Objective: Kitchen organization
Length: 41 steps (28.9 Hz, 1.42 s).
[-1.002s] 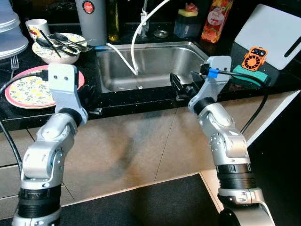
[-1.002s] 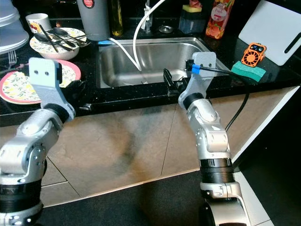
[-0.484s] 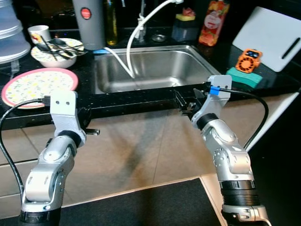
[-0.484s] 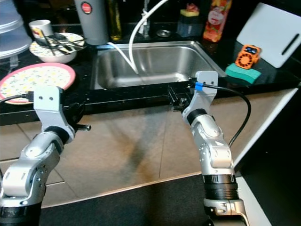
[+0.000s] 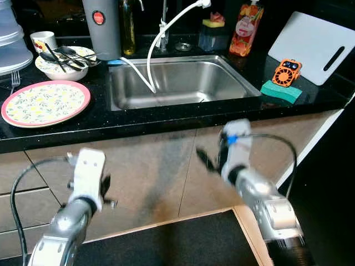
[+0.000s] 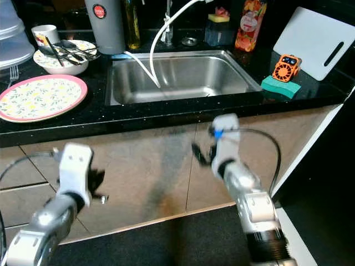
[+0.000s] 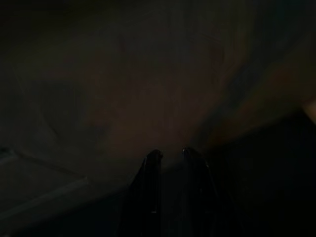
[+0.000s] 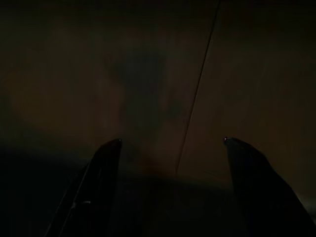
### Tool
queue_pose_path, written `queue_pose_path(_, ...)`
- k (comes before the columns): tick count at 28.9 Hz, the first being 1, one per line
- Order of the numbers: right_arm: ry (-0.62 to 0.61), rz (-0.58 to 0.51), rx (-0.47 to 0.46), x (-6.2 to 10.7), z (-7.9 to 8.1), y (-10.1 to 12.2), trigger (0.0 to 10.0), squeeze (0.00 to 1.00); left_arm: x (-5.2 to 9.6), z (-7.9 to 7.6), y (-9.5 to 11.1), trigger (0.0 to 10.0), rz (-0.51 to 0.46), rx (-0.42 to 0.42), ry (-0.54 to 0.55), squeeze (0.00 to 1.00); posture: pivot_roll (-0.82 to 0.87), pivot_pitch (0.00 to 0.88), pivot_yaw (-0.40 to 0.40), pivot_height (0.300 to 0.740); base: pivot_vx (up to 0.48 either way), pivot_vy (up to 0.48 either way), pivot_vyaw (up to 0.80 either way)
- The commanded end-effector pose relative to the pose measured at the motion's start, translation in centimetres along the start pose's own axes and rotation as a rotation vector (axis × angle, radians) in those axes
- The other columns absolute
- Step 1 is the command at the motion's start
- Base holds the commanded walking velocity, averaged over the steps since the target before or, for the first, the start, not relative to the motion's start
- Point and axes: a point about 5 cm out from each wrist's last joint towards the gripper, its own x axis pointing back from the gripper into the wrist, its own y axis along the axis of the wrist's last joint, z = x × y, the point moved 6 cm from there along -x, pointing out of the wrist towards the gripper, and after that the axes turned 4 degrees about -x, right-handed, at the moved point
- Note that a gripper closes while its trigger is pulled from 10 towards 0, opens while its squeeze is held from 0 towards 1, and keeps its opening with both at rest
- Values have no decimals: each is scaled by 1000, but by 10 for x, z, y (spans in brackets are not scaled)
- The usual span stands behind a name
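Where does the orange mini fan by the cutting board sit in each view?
Left eye view: orange mini fan at upper right, on the green sponge.
Right eye view: same, upper right.
Left wrist view: not in it.
Right wrist view: not in it.
Shared landmark: white cutting board just behind it.

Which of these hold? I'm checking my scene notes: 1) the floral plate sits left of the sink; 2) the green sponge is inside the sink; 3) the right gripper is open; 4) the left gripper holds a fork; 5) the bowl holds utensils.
1) True: the floral plate lies on the counter left of the sink.
2) False: the green sponge is on the counter right of it.
3) True: the right gripper is open.
4) False: the left gripper is partly open and empty.
5) True: the bowl holds utensils.
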Motion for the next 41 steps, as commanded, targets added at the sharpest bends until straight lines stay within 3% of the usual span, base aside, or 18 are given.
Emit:
queue_pose_path(1, 2, 81, 11, 0, 0, -19, 10000, 0, 0, -4, -14, 10000, 52, -26, -16, 0, 0, 142, -41, 740, 0, 0, 0)
queue_pose_path(2, -14, 156, 3, -1, -4, -44, 10000, 0, -3, -8, -29, 10000, 92, 0, -19, 0, 0, 139, -44, 740, 0, 0, 0)
queue_pose_path(4, -14, 156, 3, -1, -4, -44, 10000, 0, -3, -8, -29, 10000, 92, 0, -19, 0, 0, 139, -44, 740, 0, 0, 0)
queue_pose_path(5, -74, 237, -46, -3, -15, -75, 10000, 0, -12, -14, -49, 10000, 131, 31, -27, 0, -2, 134, -44, 740, 0, 0, 0)
queue_pose_path(6, -74, 237, -46, -3, -15, -75, 10000, 0, -12, -14, -49, 10000, 131, 31, -27, 0, -2, 134, -44, 740, 0, 0, 0)
queue_pose_path(7, -171, 375, -225, -4, -22, -138, 10000, 0, -33, -29, -99, 10000, 230, 86, -62, 0, -10, 119, -41, 740, 0, 0, 0)
queue_pose_path(8, -171, 375, -225, -4, -22, -138, 10000, 0, -33, -29, -99, 10000, 230, 86, -62, 0, -10, 119, -41, 740, 0, 0, 0)
queue_pose_path(10, -216, 474, -309, 5, -16, -177, 10000, 0, -38, -38, -135, 10000, 331, 161, -71, 0, -19, 105, -35, 740, 0, 0, 0)
queue_pose_path(11, -216, 474, -309, 5, -16, -177, 10000, 0, -38, -38, -135, 10000, 331, 161, -71, 0, -19, 105, -35, 740, 0, 0, 0)
queue_pose_path(12, -257, 582, -249, 23, -15, -210, 10000, 0, -32, -40, -168, 10000, 437, 203, -45, 0, -28, 99, -28, 740, 0, 0, 0)
queue_pose_path(13, -267, 619, -199, 30, -16, -221, 10000, 0, -27, -41, -178, 10000, 472, 229, -27, 0, -25, 93, -32, 740, 0, 0, 0)
queue_pose_path(15, -287, 629, -191, 34, -18, -225, 10000, 0, -25, -40, -183, 10000, 486, 251, -6, 0, -22, 88, -33, 740, 0, 0, 0)
queue_pose_path(19, -292, 593, -270, 30, -11, -223, 10000, 0, -27, -42, -180, 10000, 476, 298, 4, 0, -26, 87, -31, 740, 0, 0, 0)
queue_pose_path(26, -285, 602, -263, 32, -6, -233, 10000, 0, -35, -48, -178, 10000, 425, 167, -60, 0, -22, 89, -33, 740, 0, 0, 0)
queue_pose_path(31, -312, 548, -278, 30, -10, -229, 10000, 0, -39, -46, -172, 10000, 372, 201, -43, 0, -17, 93, -36, 740, 0, 0, 0)
queue_pose_path(35, -324, 532, -290, 31, -9, -230, 10000, 0, -34, -49, -178, 10000, 356, 151, -59, 0, -18, 96, -44, 740, 0, 0, 0)
queue_pose_path(41, -307, 553, -259, 35, -3, -237, 10000, 0, -31, -42, -186, 10000, 380, 221, 0, 0, -5, 102, -44, 740, 0, 0, 0)
